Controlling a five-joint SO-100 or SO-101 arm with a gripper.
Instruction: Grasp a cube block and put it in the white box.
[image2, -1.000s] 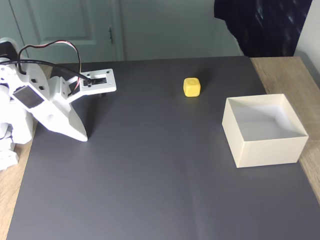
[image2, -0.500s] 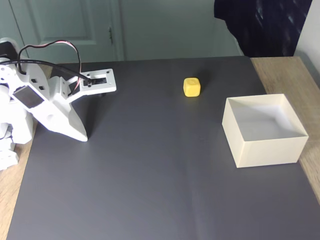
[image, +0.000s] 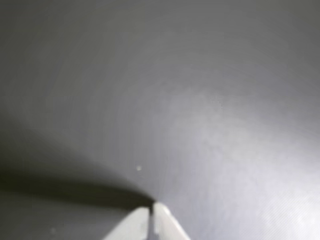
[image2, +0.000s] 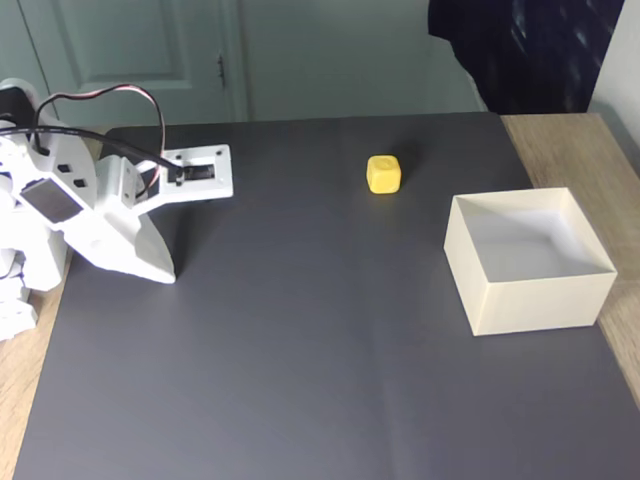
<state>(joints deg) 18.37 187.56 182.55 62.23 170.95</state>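
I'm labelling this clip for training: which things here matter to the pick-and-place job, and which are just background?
Part of the job:
- yellow cube block, on the dark mat
- white box, open, nothing inside
- the hand, closed, tips on the mat at left

Just background:
- dark grey mat
- wooden tabletop
- pale door
- dark cloth

Cube block (image2: 383, 174) is showing bright yellow, plain, no pattern; white box (image2: 530, 299) is reading cream-white on its outer walls, whiter inside; mat (image2: 320, 360) is lying dark grey, uniform, a paler sheen showing across it in the wrist view; arm (image2: 90, 215) is showing white plastic with a dark panel; cables (image2: 100, 95) are running black and red-white; gripper (image: 151, 209) fingers are appearing white; table (image2: 575, 150) is showing light wood grain.
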